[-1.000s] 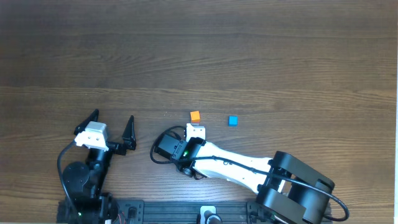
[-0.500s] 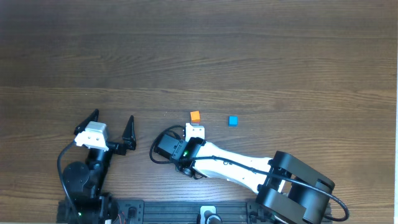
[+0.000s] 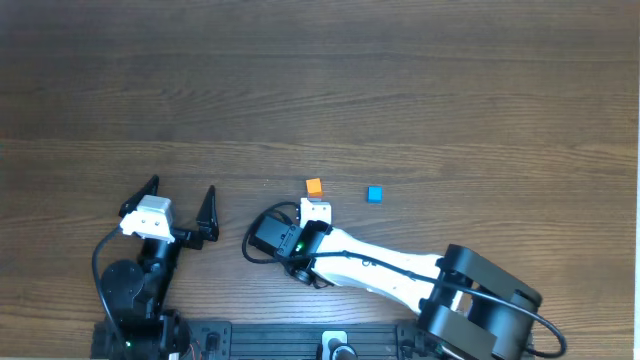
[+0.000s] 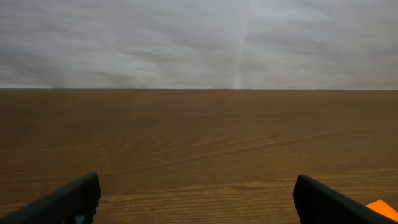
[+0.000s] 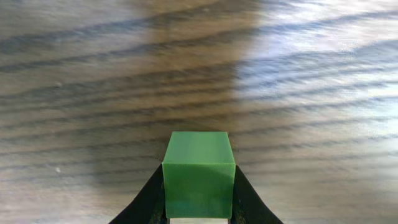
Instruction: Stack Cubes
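Note:
A green cube (image 5: 199, 173) is pinched between the two fingers of my right gripper (image 5: 199, 193), just above the wooden table. In the top view that arm's wrist (image 3: 315, 211) sits directly below the orange cube (image 3: 314, 186). A blue cube (image 3: 374, 194) lies a short way to the right of the orange one. My left gripper (image 3: 181, 206) rests open near the table's front left, nothing between its fingers. The orange cube (image 4: 384, 209) peeks in beside its right finger (image 4: 326, 202) in the left wrist view.
The wooden table (image 3: 320, 90) is bare across its far half. Both arm bases stand along the front edge.

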Controlling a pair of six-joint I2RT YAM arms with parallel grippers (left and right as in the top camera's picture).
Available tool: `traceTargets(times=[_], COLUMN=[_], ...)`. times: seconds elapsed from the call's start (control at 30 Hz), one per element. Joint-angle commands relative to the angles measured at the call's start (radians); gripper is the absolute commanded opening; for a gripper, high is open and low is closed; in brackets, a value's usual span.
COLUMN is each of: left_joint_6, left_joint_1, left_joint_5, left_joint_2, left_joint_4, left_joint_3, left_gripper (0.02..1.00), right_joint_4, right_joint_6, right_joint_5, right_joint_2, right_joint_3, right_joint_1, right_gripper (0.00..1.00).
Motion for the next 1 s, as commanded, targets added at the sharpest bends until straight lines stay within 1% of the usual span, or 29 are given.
traceTargets(times=[0.03, 0.1, 0.2, 0.33, 0.5, 0.6, 0.8, 0.93, 1.0], left_joint_6=[0.011, 0.011, 0.011, 0.011, 0.011, 0.011, 0.011, 0.011, 0.011], left_joint_1=[0.004, 0.004, 0.004, 0.004, 0.004, 0.004, 0.004, 0.004, 0.004], left_joint_5=[0.014, 0.014, 0.014, 0.014, 0.014, 0.014, 0.014, 0.014, 0.014], left_joint_2=[-0.011, -0.011, -0.011, -0.011, -0.011, -0.011, -0.011, -0.011, -0.011], left_joint_4=[-0.001, -0.001, -0.001, -0.001, -0.001, -0.001, -0.001, -0.001, -0.001], left_joint_3=[-0.005, -0.005, -0.005, -0.005, -0.005, -0.005, -0.005, -0.005, -0.005], left_gripper=[1.0, 1.0, 0.996, 1.0, 1.0, 1.0, 1.0, 1.0, 1.0], right_joint_4=[-0.079, -0.177, -0.306, -0.432, -0.49, -0.512, -0.507, -0.487, -0.47], right_joint_6=[0.007, 0.006, -0.027, -0.106, -0.207, -0.264, -0.303, -0.337, -0.346], right_joint_5=[0.061, 0.092, 0.131, 0.164, 0.156, 0.124, 0.028, -0.021, -0.029], right_joint_2=[-0.112, -0.156, -0.166, -0.145, -0.076, 0.003, 0.096, 0.135, 0.146], right_joint_3=[0.05, 0.107, 0.214, 0.38, 0.53, 0.614, 0.633, 0.632, 0.632], right_joint_1=[0.003, -0.004, -0.014, -0.051, -0.127, -0.188, -0.269, -0.296, -0.301], right_gripper=[0.106, 0.058, 0.012, 0.012, 0.012, 0.009, 0.012, 0.012, 0.012])
